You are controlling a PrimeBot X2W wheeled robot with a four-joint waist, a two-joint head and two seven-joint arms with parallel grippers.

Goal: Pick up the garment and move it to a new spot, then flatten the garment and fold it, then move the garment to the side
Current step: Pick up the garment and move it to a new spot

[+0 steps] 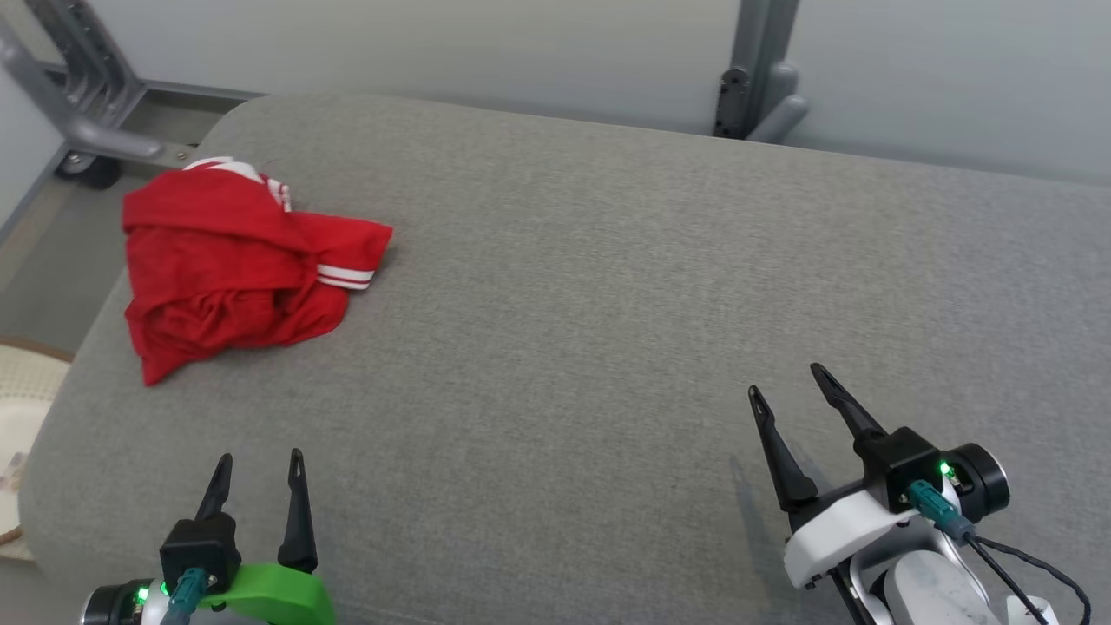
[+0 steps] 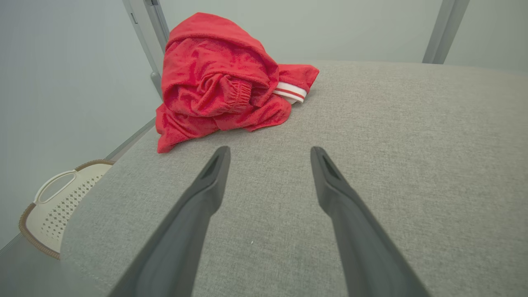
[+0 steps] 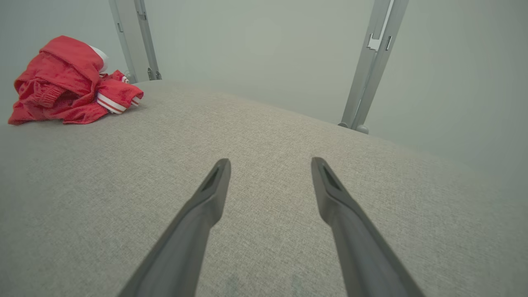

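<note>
While garment (image 1: 234, 260) sits crumpled at 10 o'clock near bench (image 1: 564, 304) corner, left gripper (image 1: 262, 456) at 7 o'clock, right gripper (image 1: 785, 380) at 4 o'clock, both jaws open, empty. Risk: shallow pinch on loose fold could drag heap off edge toward basket (image 2: 57, 202) below.

The right claw (image 3: 270, 163) hangs just above the grey tabletop (image 3: 264, 128), its two dark fingers spread wide with nothing between them. A crumpled red garment (image 3: 62, 86) with white-striped cuffs lies at the tabletop's far left corner. Two grey metal posts (image 3: 373, 66) stand beyond the tabletop's far edge.
</note>
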